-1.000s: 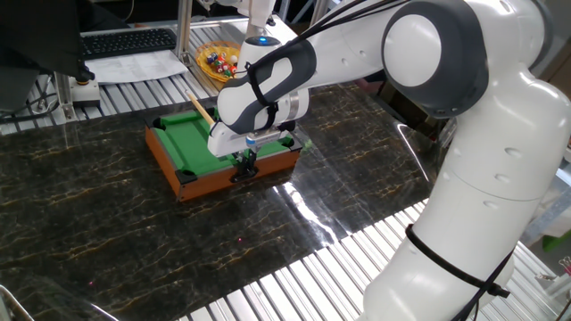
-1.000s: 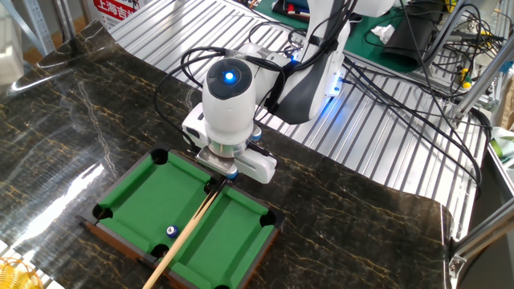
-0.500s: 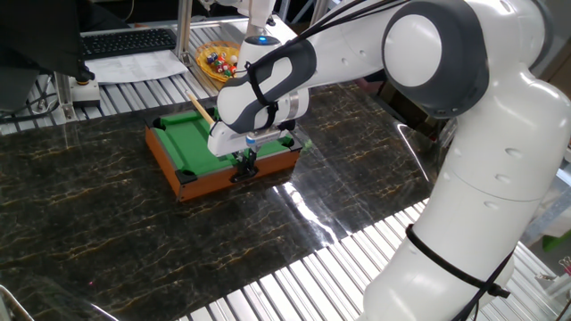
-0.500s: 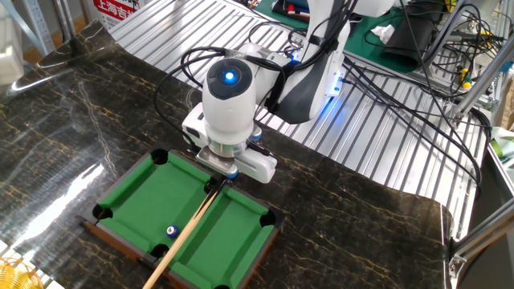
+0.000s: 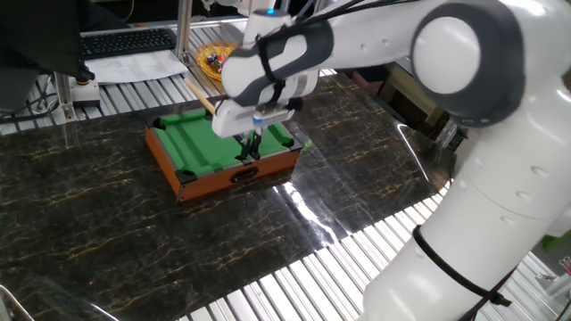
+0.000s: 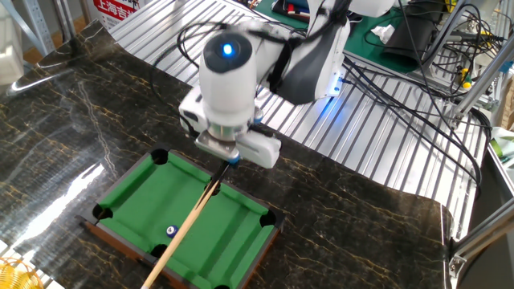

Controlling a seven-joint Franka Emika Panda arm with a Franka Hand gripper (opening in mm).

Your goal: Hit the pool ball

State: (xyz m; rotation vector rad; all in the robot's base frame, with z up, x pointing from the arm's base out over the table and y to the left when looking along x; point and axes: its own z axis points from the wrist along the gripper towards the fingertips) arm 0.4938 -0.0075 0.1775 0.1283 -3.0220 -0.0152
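Note:
The mini pool table has green felt and a brown wooden rim; it also shows in one fixed view. The tiny dark blue pool ball lies on the felt near the rim's side pocket. In the view with the keyboard I cannot see it. My gripper is shut on the end of a long wooden cue stick and holds it tilted above the table. The cue passes just right of the ball. The gripper also shows above the table's near end, with the cue's far part behind the arm.
A yellow bowl of coloured balls stands behind the pool table, near a keyboard and papers. The bowl's edge shows in the other fixed view. Cables lie on ribbed metal beyond the dark marble top.
My gripper has risen from just above the felt, lifting the held end of the cue. The blue ball has not moved.

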